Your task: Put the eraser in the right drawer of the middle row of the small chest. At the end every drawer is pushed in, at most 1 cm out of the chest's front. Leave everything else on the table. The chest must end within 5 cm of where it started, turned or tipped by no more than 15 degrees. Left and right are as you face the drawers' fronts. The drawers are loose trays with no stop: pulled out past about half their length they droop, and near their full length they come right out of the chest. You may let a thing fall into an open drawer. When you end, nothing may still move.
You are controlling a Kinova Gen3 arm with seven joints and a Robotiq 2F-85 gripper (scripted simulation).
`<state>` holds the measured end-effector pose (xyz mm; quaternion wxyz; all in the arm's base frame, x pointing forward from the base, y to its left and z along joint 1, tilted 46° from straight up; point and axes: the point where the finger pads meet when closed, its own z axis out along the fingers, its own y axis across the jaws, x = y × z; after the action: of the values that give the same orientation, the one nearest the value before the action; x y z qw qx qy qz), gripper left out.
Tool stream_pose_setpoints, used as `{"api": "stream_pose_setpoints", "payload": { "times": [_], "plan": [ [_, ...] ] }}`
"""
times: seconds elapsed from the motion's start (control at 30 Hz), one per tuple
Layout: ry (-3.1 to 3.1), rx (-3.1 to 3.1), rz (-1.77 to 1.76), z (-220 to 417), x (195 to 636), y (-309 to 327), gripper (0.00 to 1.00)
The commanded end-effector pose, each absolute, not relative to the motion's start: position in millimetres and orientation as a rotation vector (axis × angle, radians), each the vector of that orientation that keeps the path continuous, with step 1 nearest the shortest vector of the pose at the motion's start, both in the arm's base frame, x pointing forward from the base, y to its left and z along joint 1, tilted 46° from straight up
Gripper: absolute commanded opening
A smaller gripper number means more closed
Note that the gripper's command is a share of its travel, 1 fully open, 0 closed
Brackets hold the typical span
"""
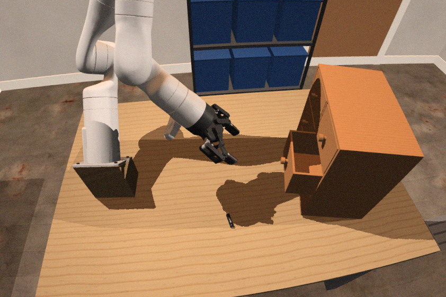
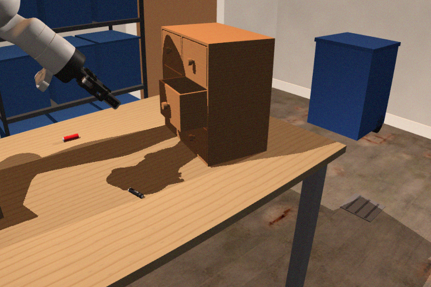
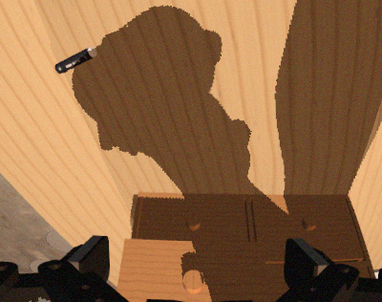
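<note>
The small chest [image 1: 367,113] [image 2: 240,95] [image 3: 277,226], of orange-brown wood, is seen upright at the right of the top view, at the centre of the exterior view and at the bottom of the wrist view. Its right middle drawer [image 1: 306,181] [image 2: 173,106] [image 3: 150,263], with a round knob, is pulled out, and its inside is partly lit in the top view.

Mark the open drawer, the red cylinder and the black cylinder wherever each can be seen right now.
Open drawer [image 1: 289,174] [image 2: 173,108] [image 3: 150,268]: top, exterior and wrist views; front panel.
Red cylinder [image 2: 70,137]: exterior view; middle of its side.
Black cylinder [image 1: 230,220] [image 2: 135,193] [image 3: 74,61]: top, exterior and wrist views; middle of its side.
</note>
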<state>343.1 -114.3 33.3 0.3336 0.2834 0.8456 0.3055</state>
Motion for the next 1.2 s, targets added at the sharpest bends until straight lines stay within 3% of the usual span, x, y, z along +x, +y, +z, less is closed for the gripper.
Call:
{"api": "stream_pose_setpoints", "payload": {
  "times": [0.0, 1.17],
  "plan": [
    [2.204, 0.747, 0.805, 31.2, 342.7, -111.0, 1.00],
    [2.179, 0.755, 0.785, 27.6, 345.7, -109.8, 1.00]
  ]
}}
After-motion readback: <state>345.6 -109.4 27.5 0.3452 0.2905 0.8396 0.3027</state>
